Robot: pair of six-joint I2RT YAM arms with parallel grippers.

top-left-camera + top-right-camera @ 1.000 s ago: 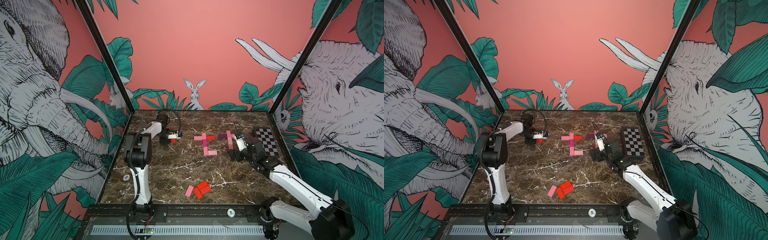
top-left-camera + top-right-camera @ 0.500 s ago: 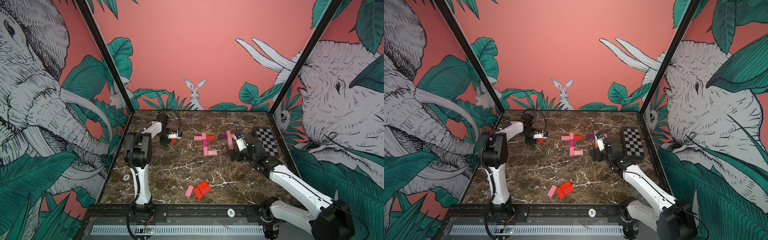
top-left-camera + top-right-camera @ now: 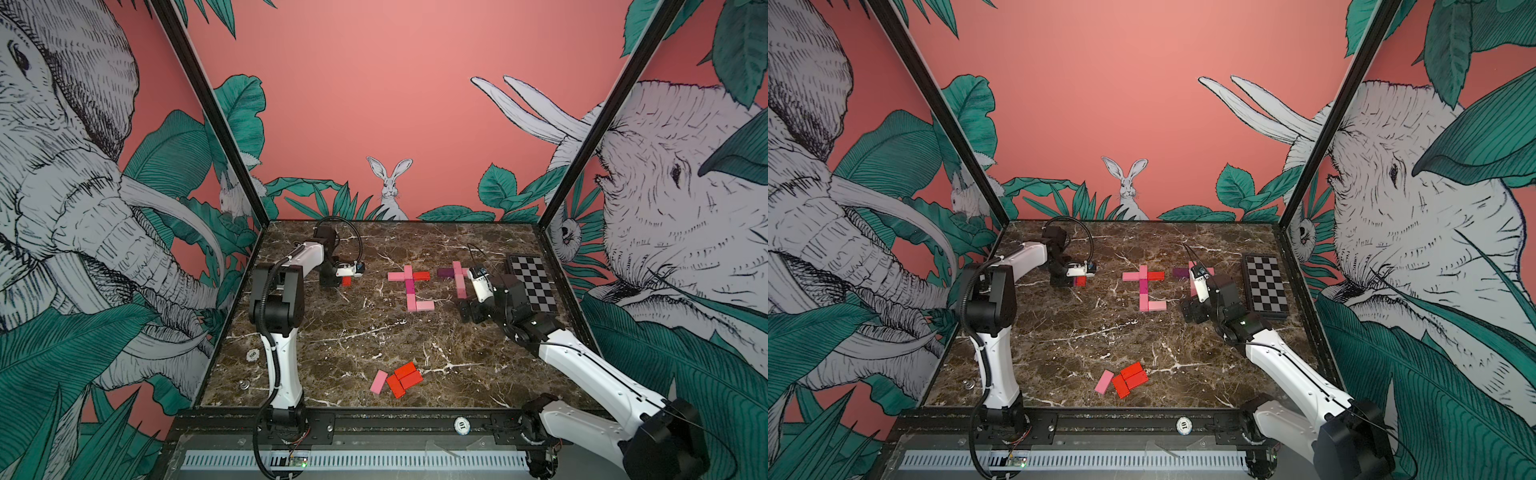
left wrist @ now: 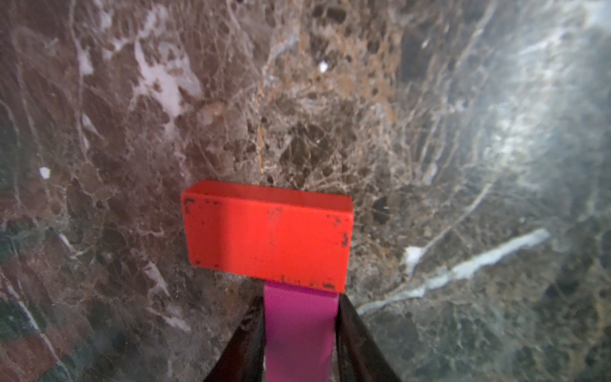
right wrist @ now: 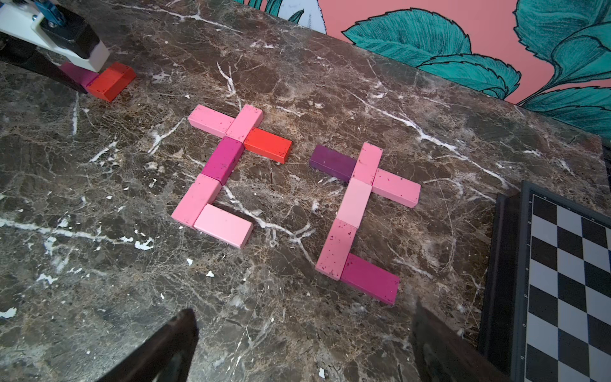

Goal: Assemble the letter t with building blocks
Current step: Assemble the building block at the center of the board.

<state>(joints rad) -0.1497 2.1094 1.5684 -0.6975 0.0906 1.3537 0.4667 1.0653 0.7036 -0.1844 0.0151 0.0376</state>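
Observation:
My left gripper (image 4: 299,307) is shut on a magenta block (image 4: 299,334) low over the marble at the back left. The block's end touches a red block (image 4: 267,234) lying flat on the table. In both top views that pair shows as a red spot under the left gripper (image 3: 345,281) (image 3: 1079,281). Two t shapes of pink, magenta, red and purple blocks (image 5: 224,172) (image 5: 358,211) lie side by side mid-table. My right gripper (image 5: 304,317) hangs open and empty just in front of the right-hand t shape (image 3: 459,278).
A black-and-white checkered board (image 3: 534,286) lies at the right edge beside my right arm. A loose pink block (image 3: 378,381) and a few red blocks (image 3: 404,378) lie near the front. Walls enclose the table on three sides.

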